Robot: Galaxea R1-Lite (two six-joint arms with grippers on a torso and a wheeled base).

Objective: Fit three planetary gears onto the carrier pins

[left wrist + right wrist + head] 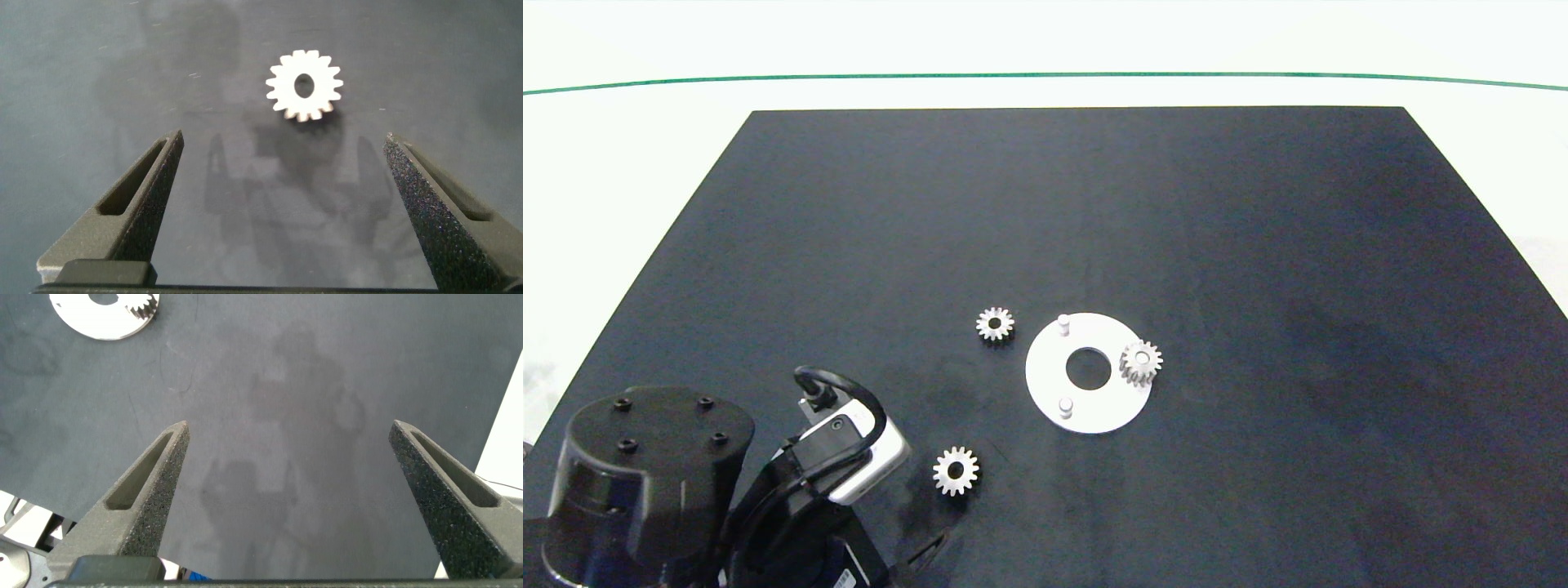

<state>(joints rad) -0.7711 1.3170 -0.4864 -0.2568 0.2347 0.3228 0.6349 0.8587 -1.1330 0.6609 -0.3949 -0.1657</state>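
Three small silver-grey planetary gears with pointed teeth and round centre holes show in the head view. One gear [1141, 362] sits on the right-hand pin of the white ring-shaped carrier disc [1049, 380], just right of the frame's centre, its teeth reaching past the disc's right rim. The second gear [995, 323] lies flat on the black mat [1258, 245] just left of the disc, apart from it. The third gear [956, 470] lies flat lower down, at the lower left of the disc and well clear of it. Two carrier pins stand bare on the disc: one [1063, 322] near its upper rim, one [1065, 406] near its lower rim; nothing lies between the loose gears and these pins. The left gripper [282, 175] hangs at the lower left of the head view, beside the third gear [304, 85]; its fingers are spread wide with nothing between them, and the gear lies beyond the fingertips, untouched. The right gripper [288, 461] is outside the head view; its fingers are also spread wide and empty over bare mat, with the disc [90, 322] and its mounted gear [145, 305] in the far corner of its wrist view.
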